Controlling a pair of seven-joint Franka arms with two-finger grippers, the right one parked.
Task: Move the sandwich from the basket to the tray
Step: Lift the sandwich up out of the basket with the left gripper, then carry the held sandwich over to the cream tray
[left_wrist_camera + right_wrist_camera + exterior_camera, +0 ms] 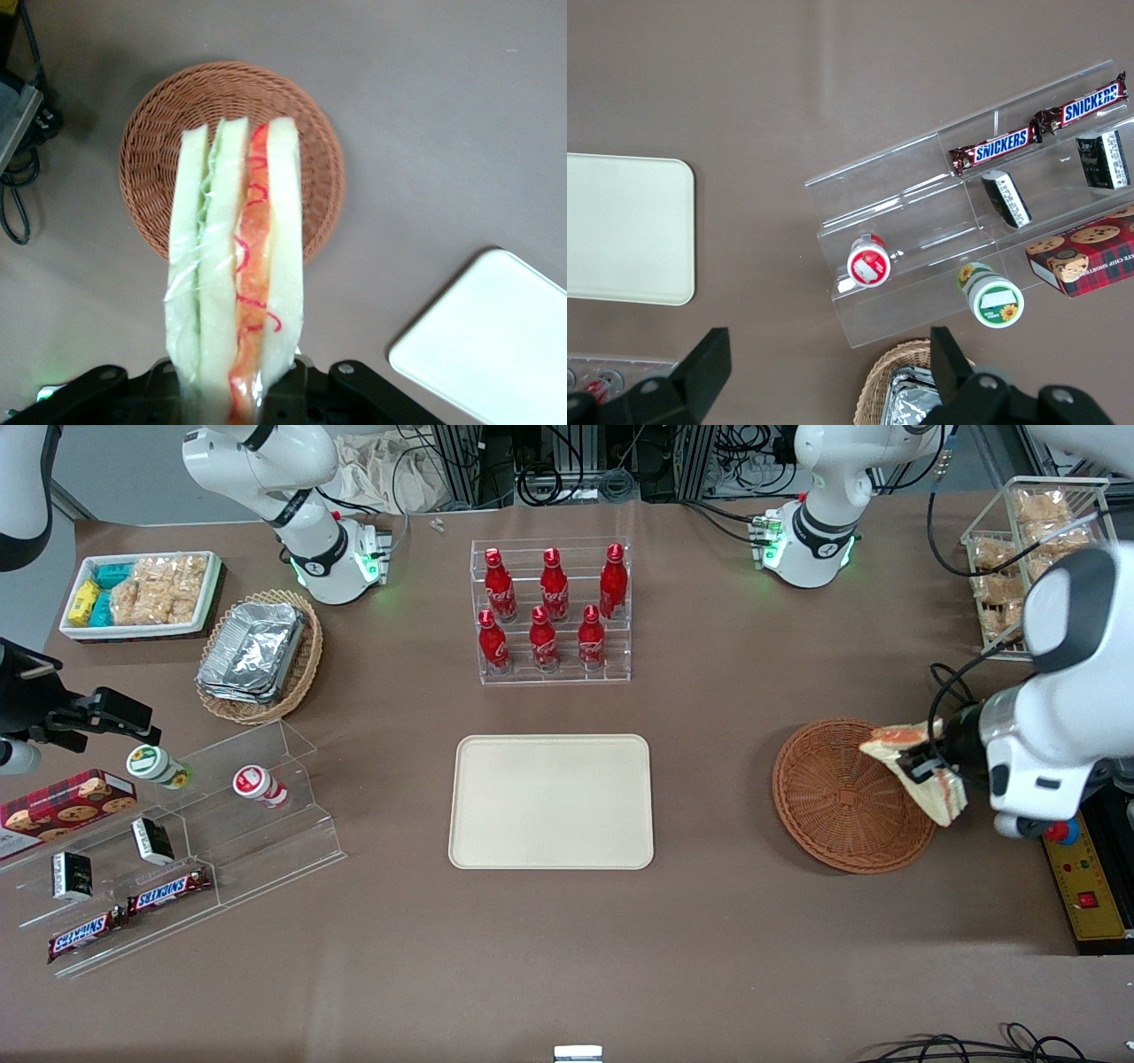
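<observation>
One tool (921, 769) grips sandwich (912, 757) above basket (833, 797).

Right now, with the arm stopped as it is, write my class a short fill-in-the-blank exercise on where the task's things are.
1. The gripper is shut on the ____.
2. The sandwich hangs above the ____, not touching it.
3. The tray holds ____ items.
4. The basket lies toward the ____ arm's end of the table from the tray.

Missing words: sandwich; basket; no; working

sandwich (921, 775): 1 | basket (828, 797): 1 | tray (551, 801): 1 | red bottles (554, 607): 6 | Snickers bars (133, 912): 2
</observation>
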